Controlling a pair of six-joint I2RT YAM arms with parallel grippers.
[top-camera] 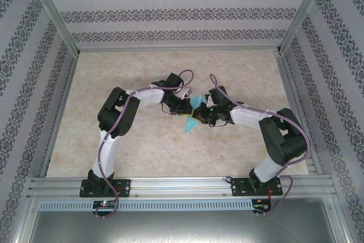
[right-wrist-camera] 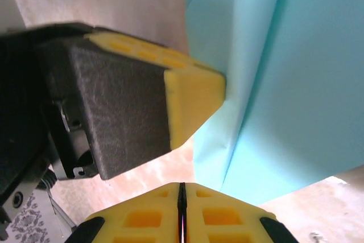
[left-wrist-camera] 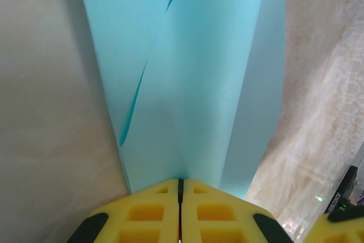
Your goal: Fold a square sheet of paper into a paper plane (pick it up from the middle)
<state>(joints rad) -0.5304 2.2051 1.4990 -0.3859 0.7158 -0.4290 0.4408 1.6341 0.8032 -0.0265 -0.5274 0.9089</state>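
Top view: you've got the turquoise-blue creased paper dart [top-camera: 191, 122] at frame centre, over the beige marbled table [top-camera: 142, 152], its point aimed lower left. Black left gripper [top-camera: 185, 106] sits on its upper-left side and black right gripper [top-camera: 203, 113] on its right side, both right at the paper. Finger state is too small to read here. Left wrist view: the left gripper [left-wrist-camera: 180, 189] is bottom centre, yellow fingers [left-wrist-camera: 148, 211] pressed together with no gap, pinching the near edge of the paper dart [left-wrist-camera: 199, 83]. The paper runs up to the top of the frame in overlapping layers with a slanted crease. A bit of the right gripper [left-wrist-camera: 335, 229] is in the lower right corner. Right wrist view: the right gripper [right-wrist-camera: 181, 194] is bottom centre, fingers squeezed tight together. The paper dart [right-wrist-camera: 284, 83] fills the upper right and its lower edge ends just beside those fingertips; you can't tell whether any paper is nipped between them. A yellow-tipped finger [right-wrist-camera: 193, 95] of the left gripper comes in from the left, touching the paper's left edge.
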